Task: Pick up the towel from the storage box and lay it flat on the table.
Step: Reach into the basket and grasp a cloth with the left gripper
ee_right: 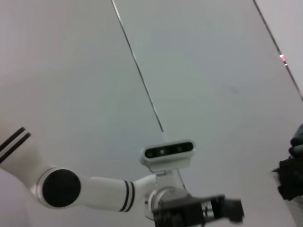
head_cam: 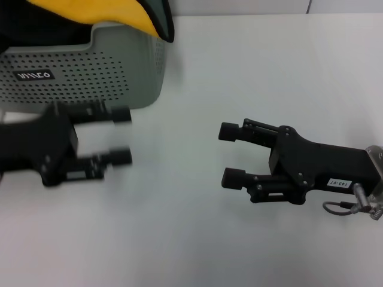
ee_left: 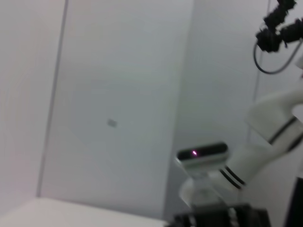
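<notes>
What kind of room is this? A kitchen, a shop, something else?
Probably a robot test lab rather than a home. A plain white table holds only a perforated storage box with a towel spilling over its rim, two black grippers hover over it, and the wrist views show bare pale walls.

left pincer [head_cam: 122, 136] open, right pincer [head_cam: 232, 154] open

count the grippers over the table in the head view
2. The left gripper hangs open just in front of the storage box. The right gripper hangs open over the bare table, right of centre. Neither holds the towel.
</notes>
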Available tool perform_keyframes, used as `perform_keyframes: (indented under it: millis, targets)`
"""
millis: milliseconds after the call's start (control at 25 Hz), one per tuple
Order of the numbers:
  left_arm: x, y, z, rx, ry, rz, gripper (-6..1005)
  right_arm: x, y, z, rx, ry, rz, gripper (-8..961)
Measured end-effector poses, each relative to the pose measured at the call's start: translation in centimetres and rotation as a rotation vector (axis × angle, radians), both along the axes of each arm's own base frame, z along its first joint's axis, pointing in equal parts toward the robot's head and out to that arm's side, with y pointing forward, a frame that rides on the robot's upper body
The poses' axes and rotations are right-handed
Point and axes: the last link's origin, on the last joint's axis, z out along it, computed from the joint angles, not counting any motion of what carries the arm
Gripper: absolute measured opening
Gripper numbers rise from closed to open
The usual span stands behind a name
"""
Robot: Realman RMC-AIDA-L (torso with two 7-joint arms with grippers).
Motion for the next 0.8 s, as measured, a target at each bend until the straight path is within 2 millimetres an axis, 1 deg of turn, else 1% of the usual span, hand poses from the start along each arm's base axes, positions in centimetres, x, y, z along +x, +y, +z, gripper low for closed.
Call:
perform_keyframes:
  millis: [40,80,160,240,360,560,720,800]
  targets:
    - [0.2,0.2,0.3,0.02,-0.011,0.007,680,0.2,0.0,0.0,0.004,-0.003,-0.008,883]
    - [0.8,0.9,1.3,0.074,-0.031,0.023,680,0.3,0.1,0.0,0.009,-0.007,-0.016,883]
    - [1.3,1.5,2.8,0.145,-0.044,0.047,679,0.6,0.1,-0.1,0.015,-0.02,-0.032,883]
    - [2.1,2.2,4.9,0.254,-0.033,0.078,679,0.9,0.2,-0.3,0.022,-0.037,-0.047,883]
    - [3.3,3.2,7.5,0.413,0.069,0.122,679,1.0,0.3,-0.8,0.028,-0.054,-0.066,883]
    - [5.4,4.8,10.6,0.639,0.283,0.211,680,1.8,-0.3,-1.3,0.042,-0.057,-0.109,882]
    - [6.3,5.8,12.9,0.777,0.356,0.285,680,2.5,-0.8,-1.3,0.057,-0.045,-0.156,882]
    - [6.6,6.3,13.7,0.833,0.385,0.307,679,2.9,-1.1,-1.3,0.06,-0.042,-0.173,882]
